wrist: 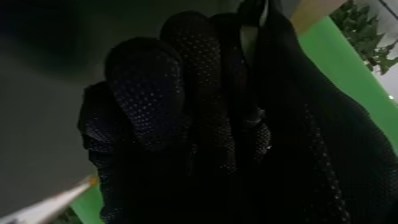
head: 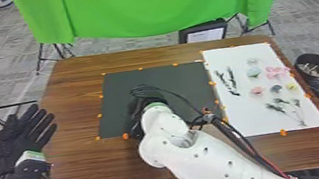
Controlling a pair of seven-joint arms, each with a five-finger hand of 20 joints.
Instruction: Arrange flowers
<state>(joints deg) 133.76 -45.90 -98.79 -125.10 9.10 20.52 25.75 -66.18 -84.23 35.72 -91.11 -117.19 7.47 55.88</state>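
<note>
Two hands in play, and at far left your left hand (head: 23,133) is clear of the action, fingers loose and straight, holding nothing, beside the brown table (head: 77,139). Across to the dark mat (head: 120,93), and there's your right hand (head: 142,96) over it; open or closed on something, you can't tell from here. Now your snag: cables (head: 231,130) along the right arm, looping towards the white sheet (head: 249,128), so lift them well over the stems. And on that sheet, the flowers! First the dark sprigs (head: 231,86), probably light and springy; pinch low on the stalk. Next the blue-green bloom (head: 253,71), likely soft and easily crushed, so go gently from underneath. Just beyond, the pink flower (head: 275,72), broad and probably floppy, close to its neighbours: narrow pinch, no sweeping. Nearer you, the leafy stems (head: 276,106); take the bare stalks, as leaves may catch or slip. And out past the table's right edge, the black bin (head: 316,83): mind your elbow on a wide swing.
</note>
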